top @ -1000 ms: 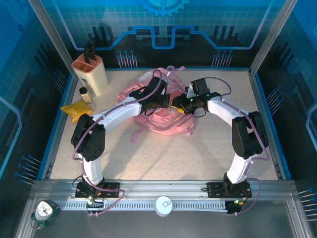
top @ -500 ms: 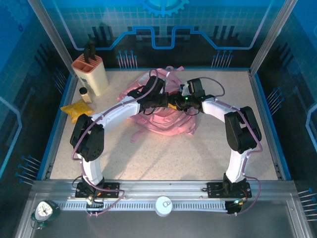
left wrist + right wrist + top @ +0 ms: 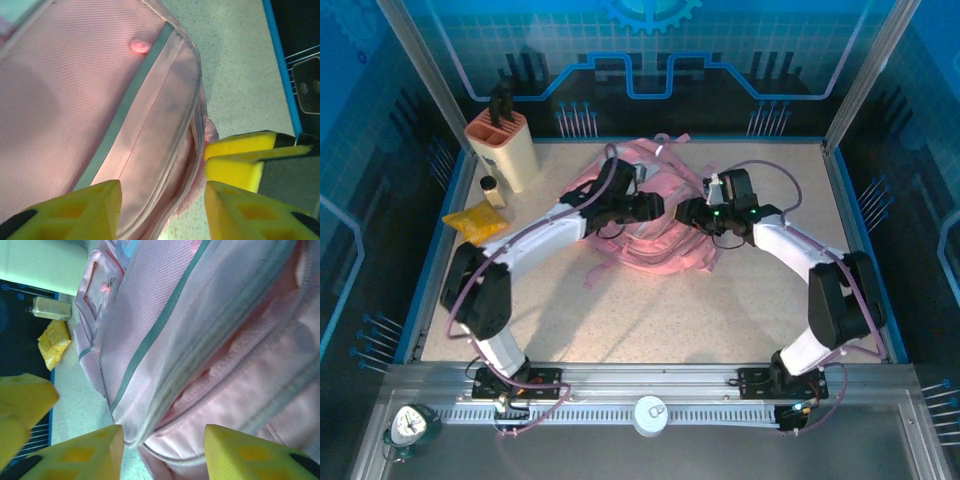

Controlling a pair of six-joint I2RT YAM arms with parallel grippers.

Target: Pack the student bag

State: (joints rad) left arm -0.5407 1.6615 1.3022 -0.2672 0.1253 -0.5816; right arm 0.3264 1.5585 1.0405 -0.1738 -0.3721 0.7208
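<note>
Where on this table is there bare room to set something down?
The widest bare patch is the near half of the speckled tabletop, in front of the pink fabric backpack. The back right corner also looks free. The back left is crowded: peach knife block, small bottle, yellow packet.
</note>
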